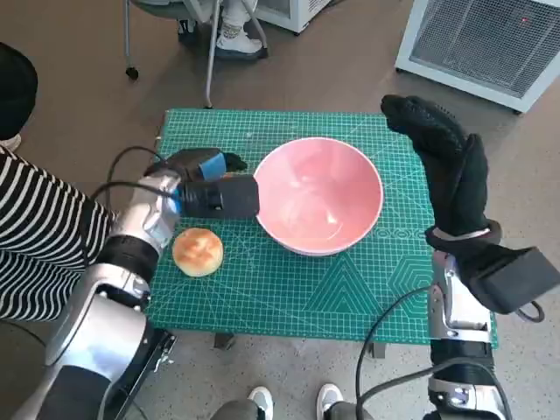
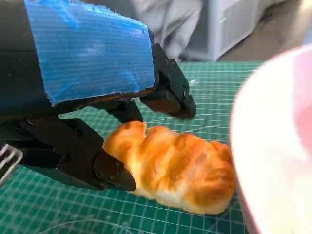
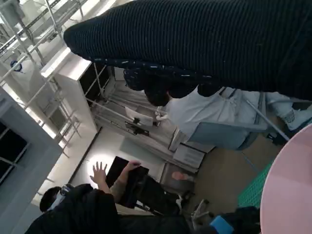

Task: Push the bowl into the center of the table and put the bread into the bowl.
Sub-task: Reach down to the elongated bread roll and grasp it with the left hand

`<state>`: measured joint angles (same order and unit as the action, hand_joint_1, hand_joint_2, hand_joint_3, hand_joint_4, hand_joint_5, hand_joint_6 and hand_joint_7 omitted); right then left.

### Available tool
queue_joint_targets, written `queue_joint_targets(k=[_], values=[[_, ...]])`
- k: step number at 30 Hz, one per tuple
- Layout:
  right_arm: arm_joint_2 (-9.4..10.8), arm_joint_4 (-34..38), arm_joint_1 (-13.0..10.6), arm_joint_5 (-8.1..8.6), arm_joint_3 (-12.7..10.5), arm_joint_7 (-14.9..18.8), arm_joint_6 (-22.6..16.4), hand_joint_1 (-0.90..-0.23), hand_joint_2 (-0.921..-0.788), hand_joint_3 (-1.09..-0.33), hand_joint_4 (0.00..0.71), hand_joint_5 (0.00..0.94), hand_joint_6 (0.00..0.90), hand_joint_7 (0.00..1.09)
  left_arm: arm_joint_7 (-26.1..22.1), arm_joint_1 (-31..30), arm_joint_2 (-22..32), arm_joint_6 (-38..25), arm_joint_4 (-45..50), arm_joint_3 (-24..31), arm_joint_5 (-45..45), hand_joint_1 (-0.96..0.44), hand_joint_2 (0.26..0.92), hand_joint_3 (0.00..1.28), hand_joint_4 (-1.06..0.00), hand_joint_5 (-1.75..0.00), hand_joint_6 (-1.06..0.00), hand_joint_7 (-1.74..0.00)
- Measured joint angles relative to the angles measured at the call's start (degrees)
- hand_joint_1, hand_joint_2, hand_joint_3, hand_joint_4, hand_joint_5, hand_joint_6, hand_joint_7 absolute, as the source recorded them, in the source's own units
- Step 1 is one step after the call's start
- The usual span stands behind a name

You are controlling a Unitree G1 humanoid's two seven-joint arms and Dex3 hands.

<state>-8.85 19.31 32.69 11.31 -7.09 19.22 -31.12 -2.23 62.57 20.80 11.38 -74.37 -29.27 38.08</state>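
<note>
So the bowl (image 1: 319, 194) already sat about mid-desk (image 1: 289, 297); this looked like the bread step.

The left robot hand (image 1: 208, 186) was down beside the bowl with its fingers (image 2: 114, 171) spread around a long loaf (image 2: 180, 168), not clearly clamped on it, so I'd call it empty. A round bun (image 1: 198, 251) lay nearer the front edge. The right robot hand (image 1: 442, 149) hovered by the bowl's other side, fingers out, holding nothing. Next it probably needed to squeeze the loaf, lift it over the rim and drop it in.
</note>
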Motion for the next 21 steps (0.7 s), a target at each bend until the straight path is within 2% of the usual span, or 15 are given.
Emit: queue_joint_targets(k=[1,3,6,21], values=[[0.0,-0.1,0.0,0.0,0.0,0.0,0.0,-0.799,-0.921,-0.739,0.232,0.003,0.088,0.55,0.7,0.0,0.1,0.4,-0.1,-0.2,0.1,-0.05,0.917,0.11,-0.65,-1.06,-0.59,-1.14],[0.1,-0.1,0.0,0.0,0.0,0.0,0.0,-0.799,-0.921,-0.739,0.232,0.002,0.089,0.55,1.7,0.0,0.3,1.1,-0.4,-0.4,0.3,-0.03,0.919,0.11,-0.65,-1.15,-0.59,-1.16],[0.1,-0.2,-0.1,0.0,0.0,0.0,0.1,-0.799,-0.921,-0.739,0.233,0.002,0.089,0.55,2.6,0.0,0.6,1.7,-0.8,-0.5,0.4,-0.01,0.92,0.1,-0.64,-1.21,-0.59,-1.17],[0.1,-0.4,-0.3,0.27,0.1,0.0,0.3,-0.797,-0.921,-0.74,0.225,0.0,0.09,0.54,4.5,-0.2,1.6,2.3,-1.0,-0.4,0.3,0.0,0.92,0.08,-0.66,-1.21,-0.62,-1.16]])
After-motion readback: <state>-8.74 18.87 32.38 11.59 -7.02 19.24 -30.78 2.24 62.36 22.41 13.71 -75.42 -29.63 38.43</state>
